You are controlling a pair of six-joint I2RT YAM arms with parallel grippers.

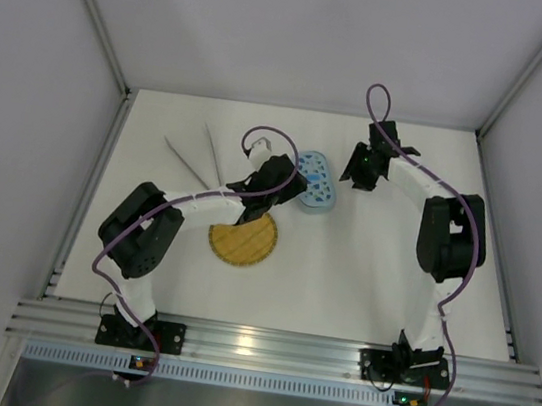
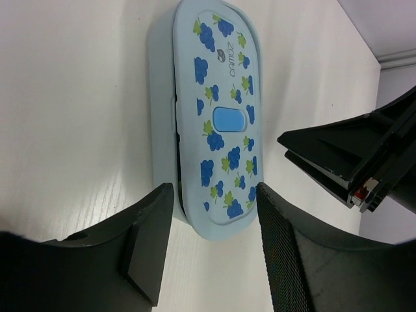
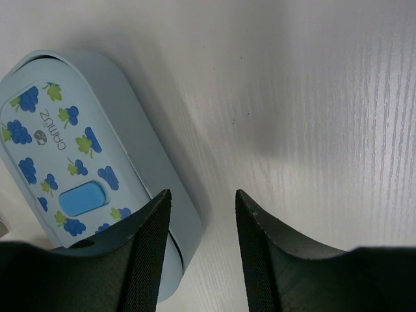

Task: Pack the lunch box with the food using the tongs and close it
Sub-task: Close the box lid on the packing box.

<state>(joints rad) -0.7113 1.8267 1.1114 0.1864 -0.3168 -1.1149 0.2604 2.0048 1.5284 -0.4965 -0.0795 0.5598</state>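
Note:
The lunch box (image 1: 315, 183) lies on the white table with its grape-patterned lid (image 2: 220, 110) on top, the lid sitting slightly off to one side of the base. My left gripper (image 2: 214, 211) hovers open over the box's near end, one finger on each side and neither touching it. My right gripper (image 3: 203, 211) is open just beside the lunch box (image 3: 84, 149), with only bare table between its fingers. The tongs (image 1: 196, 159) lie on the table to the left, apart from both grippers. No food shows in any view.
A round yellow plate (image 1: 243, 238) sits under the left arm's forearm, near the middle of the table. The right gripper (image 2: 354, 162) shows dark at the right of the left wrist view, close to the box. White walls enclose the table.

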